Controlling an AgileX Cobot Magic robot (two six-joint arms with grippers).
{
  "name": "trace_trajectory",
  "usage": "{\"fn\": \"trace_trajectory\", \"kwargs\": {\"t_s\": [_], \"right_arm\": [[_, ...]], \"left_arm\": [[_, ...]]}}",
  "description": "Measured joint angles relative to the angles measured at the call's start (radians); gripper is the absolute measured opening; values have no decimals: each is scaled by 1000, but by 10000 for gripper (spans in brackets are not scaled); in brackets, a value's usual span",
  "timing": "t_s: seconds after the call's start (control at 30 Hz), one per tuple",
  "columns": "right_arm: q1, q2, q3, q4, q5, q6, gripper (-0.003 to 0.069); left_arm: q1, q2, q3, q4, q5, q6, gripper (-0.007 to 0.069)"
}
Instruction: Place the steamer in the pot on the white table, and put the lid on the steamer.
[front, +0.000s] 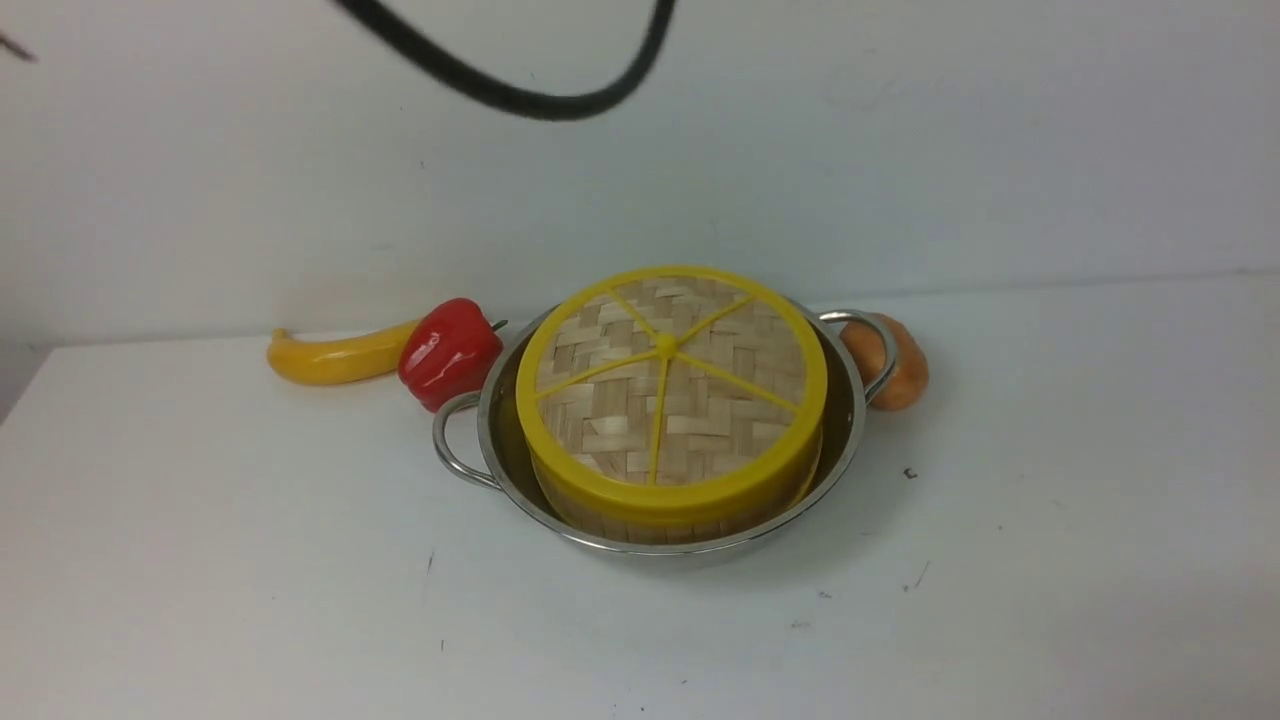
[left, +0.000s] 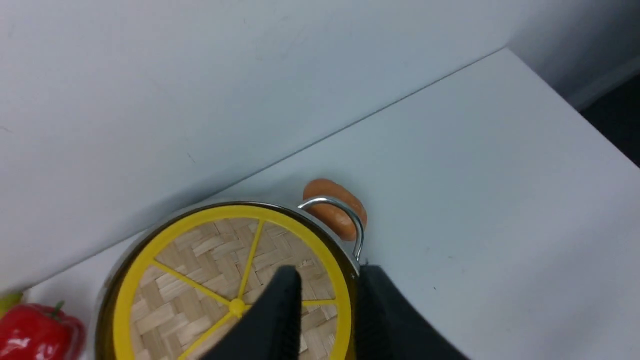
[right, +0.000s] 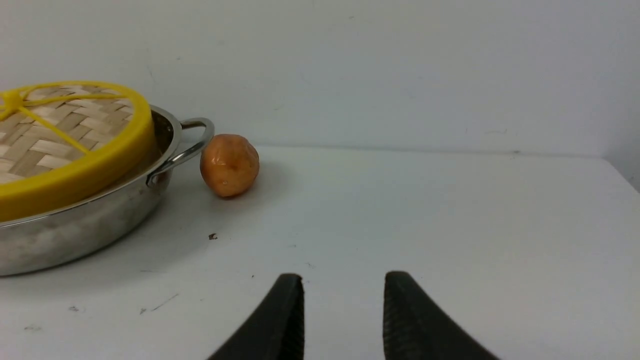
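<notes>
The steamer (front: 690, 515) sits inside the pot (front: 500, 420) on the white bench (front: 250, 600), and the lid (front: 670, 385) already lies on top of it, so as far as you can see both halves of the job look done. Only a strip of the steamer's bamboo wall shows below the lid's thick yellow rim in the front view; the lid looks slightly tilted or off-centre towards the near side, so you may want to judge whether it is seated flush. Around the pot you have a red bell pepper (front: 450, 352) touching a yellow banana (front: 335, 357) just beside the left handle, and an orange-brown ball (front: 900, 370) just behind the right handle. Your left pincer (left: 325, 310) hangs above the lid's rim on the side towards the orange-brown ball, its two dark fingers (left: 280, 320) standing apart with a narrow gap; nothing sits between them, though you cannot tell from this view whether that gap is all it has. Your right pincer (right: 344, 310) hovers low over the bare bench, well apart from the pot, with its jaws spread and empty. Neither arm shows in the front view, only a black cable (front: 520, 90) looping at the top. What remains, by my reading, is to confirm the lid's seating and clear the arms away.
</notes>
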Motion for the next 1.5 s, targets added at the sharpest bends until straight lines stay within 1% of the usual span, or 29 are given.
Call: {"fn": "trace_trajectory", "kwargs": {"t_s": [0.13, 0.23, 0.3, 0.33, 0.37, 0.4, 0.47, 0.53, 0.6, 0.67, 0.73, 0.9, 0.97, 1.03, 1.23, 1.5], "right_arm": [[0, 0, 0, 0, 0, 0, 244], [0, 0, 0, 0, 0, 0, 244], [0, 0, 0, 0, 0, 0, 244], [0, 0, 0, 0, 0, 0, 244], [0, 0, 0, 0, 0, 0, 244], [0, 0, 0, 0, 0, 0, 244], [0, 0, 0, 0, 0, 0, 244], [0, 0, 0, 0, 0, 0, 244], [0, 0, 0, 0, 0, 0, 244], [0, 0, 0, 0, 0, 0, 244], [0, 0, 0, 0, 0, 0, 244], [0, 0, 0, 0, 0, 0, 244], [0, 0, 0, 0, 0, 0, 244], [0, 0, 0, 0, 0, 0, 244], [0, 0, 0, 0, 0, 0, 244], [0, -3, 0, 0, -1, 0, 244]], "left_arm": [[0, -184, 171, 25, -39, 38, 161], [5, -336, 399, 38, -156, 83, 168], [26, -403, 545, 34, -238, 101, 168], [34, -430, 584, 30, -259, 107, 170], [58, -473, 682, 18, -308, 116, 175], [109, -541, 862, -15, -380, 125, 178], [180, -620, 1037, -55, -453, 129, 178], [273, -717, 1223, -100, -519, 131, 178], [331, -802, 1362, -116, -559, 141, 178], [391, -939, 1544, -121, -632, 178, 179], [417, -1043, 1656, -121, -685, 213, 183], [429, -1274, 1848, -106, -810, 325, 197], [429, -1320, 1885, -105, -820, 344, 199], [429, -1419, 1943, -96, -822, 378, 200], [429, -1602, 2064, -42, -822, 403, 210], [429, -1630, 2077, -29, -793, 396, 221]]}}
